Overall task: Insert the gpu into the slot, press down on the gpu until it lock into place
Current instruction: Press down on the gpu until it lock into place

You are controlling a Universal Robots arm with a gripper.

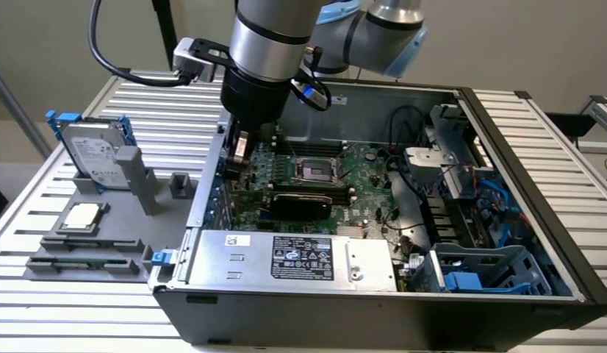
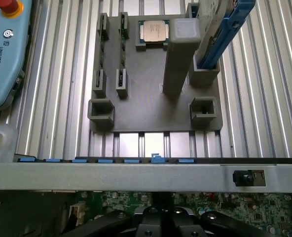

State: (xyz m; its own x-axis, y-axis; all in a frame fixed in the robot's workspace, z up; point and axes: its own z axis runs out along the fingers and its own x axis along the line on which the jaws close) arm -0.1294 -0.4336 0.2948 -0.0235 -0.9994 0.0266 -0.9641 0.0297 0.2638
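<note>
Slatted aluminium table carries the whole setup, with a plain pale wall behind. Largest item on it: open computer case, lying on its side, green motherboard exposed. Robot arm comes down from 12 o'clock into the case's corner at the exterior view's left. Grey power supply box sits along the case edge at 6 o'clock. Outside the case, at 9 o'clock, a grey parts tray holds a hard drive standing in a blue bracket and a processor chip lying flat. Gpu already sits on the motherboard, black face up, green board edge toward the case's left wall; long axis runs 3 to 9 o'clock in the exterior view. Blue slot hidden beneath the card; seating depth not judged. Gripper hangs at about 10 o'clock from the card, just beyond its left end and above it, apart from it as far as I can tell. It holds nothing visible. Finger state: shut. Wrist view looks out over the case wall to the tray.
</note>
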